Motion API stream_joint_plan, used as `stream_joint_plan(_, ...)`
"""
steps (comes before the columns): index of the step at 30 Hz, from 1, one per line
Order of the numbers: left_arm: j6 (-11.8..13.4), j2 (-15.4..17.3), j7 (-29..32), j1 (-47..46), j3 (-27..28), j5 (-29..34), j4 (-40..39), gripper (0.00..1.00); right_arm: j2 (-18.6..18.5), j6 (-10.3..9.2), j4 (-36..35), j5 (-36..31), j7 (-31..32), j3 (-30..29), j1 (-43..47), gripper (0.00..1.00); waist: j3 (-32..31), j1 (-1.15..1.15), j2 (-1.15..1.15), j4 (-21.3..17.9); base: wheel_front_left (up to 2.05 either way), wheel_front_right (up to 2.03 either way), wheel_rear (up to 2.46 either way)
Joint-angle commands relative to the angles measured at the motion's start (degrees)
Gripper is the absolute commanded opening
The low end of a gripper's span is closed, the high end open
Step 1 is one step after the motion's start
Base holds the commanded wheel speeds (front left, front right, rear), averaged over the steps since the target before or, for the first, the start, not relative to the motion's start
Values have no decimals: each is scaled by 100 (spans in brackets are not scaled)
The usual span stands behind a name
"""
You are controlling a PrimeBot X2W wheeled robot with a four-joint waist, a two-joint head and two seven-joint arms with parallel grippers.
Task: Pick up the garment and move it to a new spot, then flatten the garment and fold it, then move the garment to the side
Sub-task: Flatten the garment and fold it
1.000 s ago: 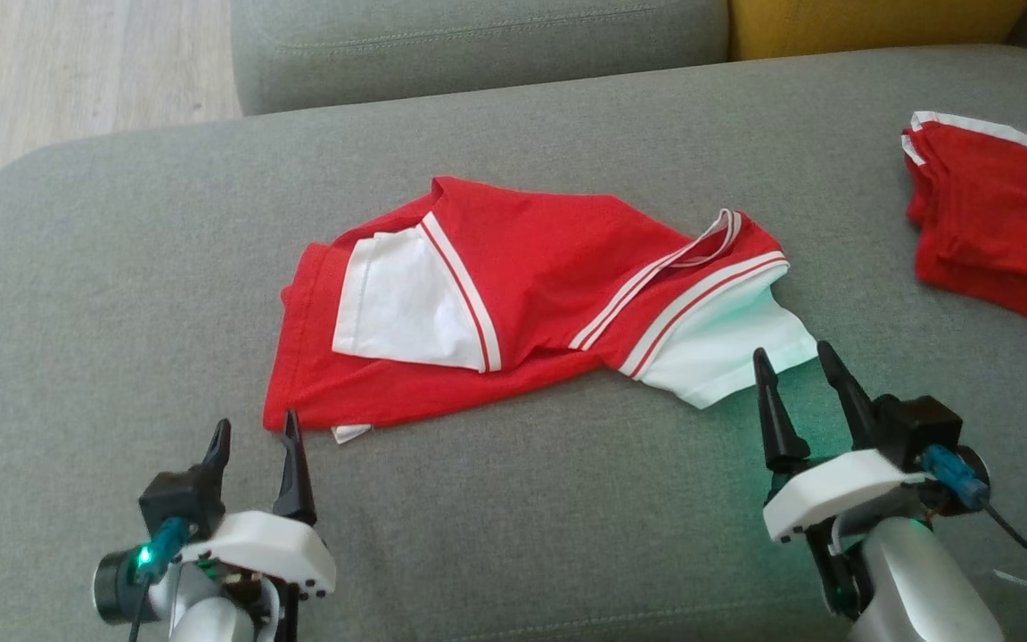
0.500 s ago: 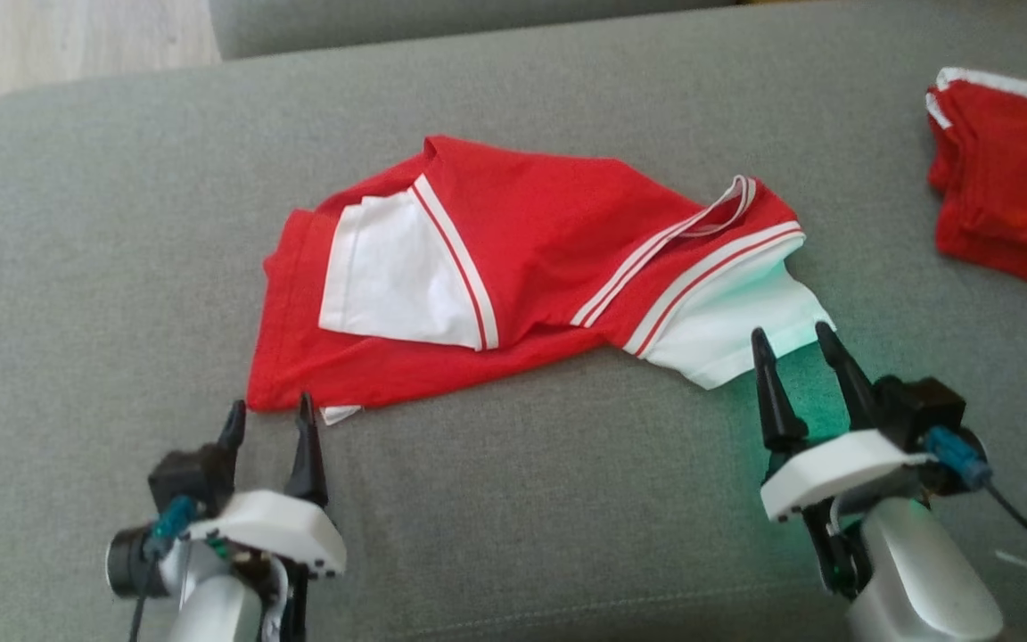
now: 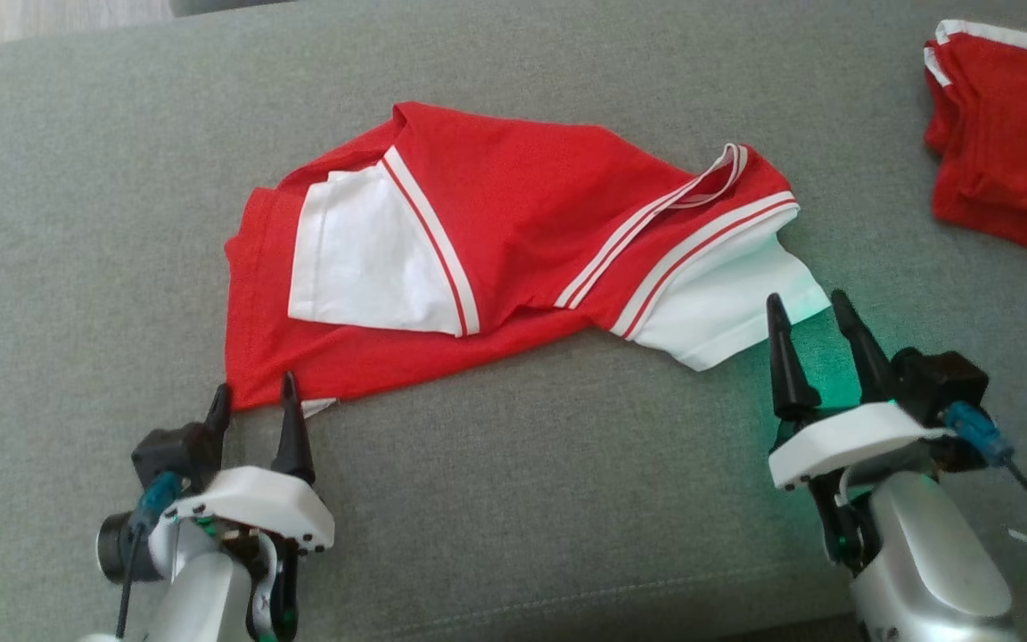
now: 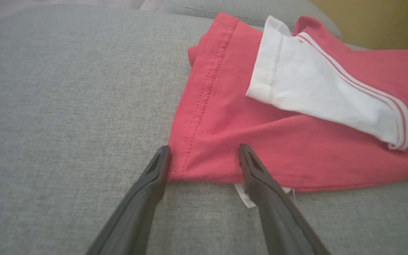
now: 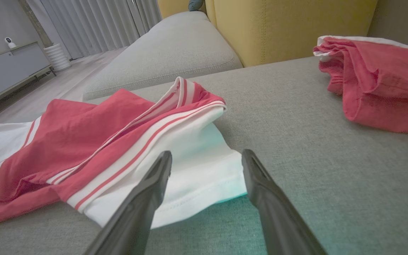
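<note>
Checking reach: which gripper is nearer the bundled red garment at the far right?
Right. The right gripper is below and left of the bundled garment; the left gripper is far off, at the corner of the shirt.

Left gripper (image 3: pixel 256 383) and right gripper (image 3: pixel 806 297) before garment (image 3: pixel 522 214) on sofa (image 3: pixel 567 499), second garment (image 3: pixel 1004 143) far right

Head view high above the sofa (image 3: pixel 513 499); both wrist views low, close, sharing the garment (image 3: pixel 522 214).

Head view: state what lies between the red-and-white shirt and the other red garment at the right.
Bare grey sofa cushion, from the shirt to the other red garment; the head view shows it.
</note>
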Motion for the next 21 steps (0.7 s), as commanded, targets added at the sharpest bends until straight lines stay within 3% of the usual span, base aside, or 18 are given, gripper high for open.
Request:
stream_joint_plan(1, 30, 54, -31, -223, 175, -45, -65, 100, 28, 37, -190, 26, -37, 84, -217, 100, 46, 0, 0, -10, 0, 0, 0)
stream_joint_plan(21, 49, 54, -31, -116, 267, -265, 281, 100, 28, 37, -63, -127, -37, -476, -328, 100, 172, 0, 0, 72, 0, 0, 0)
